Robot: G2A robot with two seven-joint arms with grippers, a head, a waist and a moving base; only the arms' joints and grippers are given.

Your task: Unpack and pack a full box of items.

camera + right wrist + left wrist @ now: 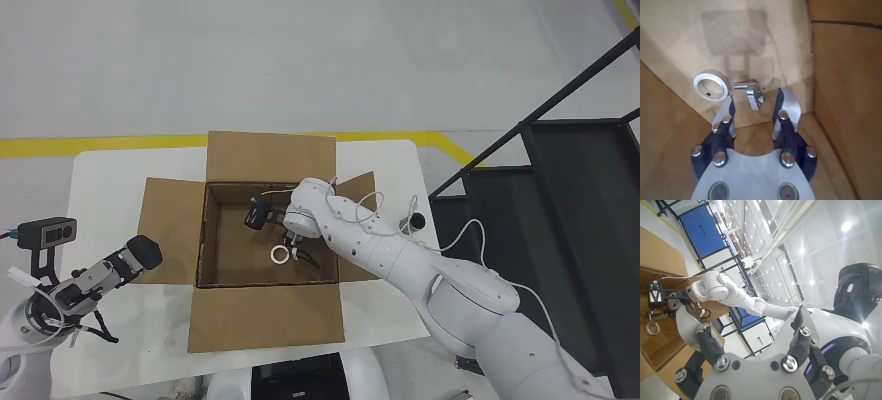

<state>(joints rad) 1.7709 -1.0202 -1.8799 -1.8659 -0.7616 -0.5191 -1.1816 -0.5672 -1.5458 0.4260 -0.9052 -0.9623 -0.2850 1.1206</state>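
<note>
Metal, bright and machined, the small bracket (753, 94) lies on the paper-lined floor of the cardboard box (848, 79), directly between the parted fingers of the right gripper (755, 96), which hangs low over it holding nothing. It looks rigid and dense for its size, with smooth faces likely to slip under the pads. A pin juts from one end and bolt heads stand proud on one side, so the flat flanks of the body are probably the surest place to clamp. Just beyond one fingertip (728, 103), touching it or nearly so, sits a metal ring (711, 85), equally hard and slick. Closing could nudge it. It would best be gripped across its wall, one finger inside. The box walls rise close beside the gripper. Outside the box, well apart from both parts, the left gripper (742, 321) has its fingers spread and empty over the white table (110, 190).
</note>
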